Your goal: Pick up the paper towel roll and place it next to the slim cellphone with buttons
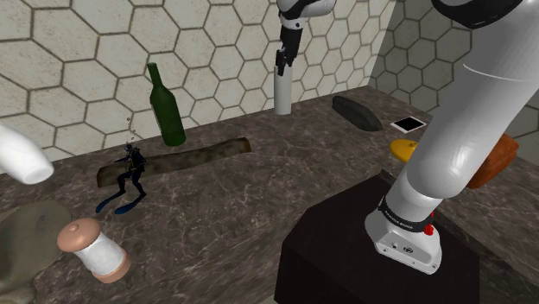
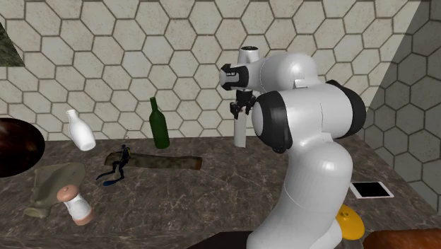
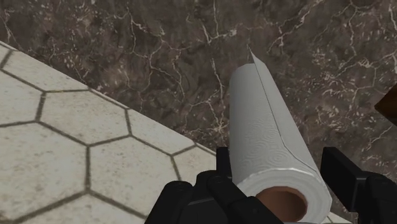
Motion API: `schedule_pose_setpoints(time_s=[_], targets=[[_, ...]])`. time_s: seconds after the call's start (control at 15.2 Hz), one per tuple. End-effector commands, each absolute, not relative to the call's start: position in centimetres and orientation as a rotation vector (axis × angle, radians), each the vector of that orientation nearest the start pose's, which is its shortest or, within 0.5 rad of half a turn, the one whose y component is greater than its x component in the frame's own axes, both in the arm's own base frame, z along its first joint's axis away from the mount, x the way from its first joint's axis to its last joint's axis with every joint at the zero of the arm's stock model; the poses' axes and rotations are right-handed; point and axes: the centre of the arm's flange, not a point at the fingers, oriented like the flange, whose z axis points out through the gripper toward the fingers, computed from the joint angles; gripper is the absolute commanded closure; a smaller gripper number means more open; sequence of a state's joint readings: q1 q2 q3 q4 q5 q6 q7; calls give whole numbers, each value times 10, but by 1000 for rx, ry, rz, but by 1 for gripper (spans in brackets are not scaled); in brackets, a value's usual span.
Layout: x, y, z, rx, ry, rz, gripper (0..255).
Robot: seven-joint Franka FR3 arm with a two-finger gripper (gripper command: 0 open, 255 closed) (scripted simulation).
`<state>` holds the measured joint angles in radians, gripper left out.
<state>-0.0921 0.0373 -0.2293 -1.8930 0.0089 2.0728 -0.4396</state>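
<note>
Hexagon-tiled walls rise behind a dark veined stone desk (image 1: 225, 203). Close to the back wall on it stands the white paper towel roll with a brown cardboard core (image 3: 267, 121), upright. The black two-finger hand (image 1: 282, 62) hangs straight above the roll's top end. In the wrist view its fingers (image 3: 340, 175) are spread to either side of the roll. One seems to touch the paper and the other shows a sliver of gap, so I judge the roll not yet gripped.

The step in hand is the grasp. To do it well, close evenly on the upper part of the roll, centred so the soft paper is squeezed squarely and not nudged against the wall. Then lift straight up before swinging away.

Toward the shoulder view's right lie a dark oblong slab (image 1: 357, 112) and a flat white-framed device with a dark screen (image 1: 409, 123). Buttons are too small to make out, but the white-framed device is the phone.
</note>
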Motion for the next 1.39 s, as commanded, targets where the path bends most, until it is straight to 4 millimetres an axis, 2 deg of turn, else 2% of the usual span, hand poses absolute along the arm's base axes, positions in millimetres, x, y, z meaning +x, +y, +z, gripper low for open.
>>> schedule_pose_setpoints(time_s=[0.0, 1.32], targets=[[556, -183, 505, -3183, -184, -212, 255], [556, -183, 610, -3183, -184, -212, 255]])
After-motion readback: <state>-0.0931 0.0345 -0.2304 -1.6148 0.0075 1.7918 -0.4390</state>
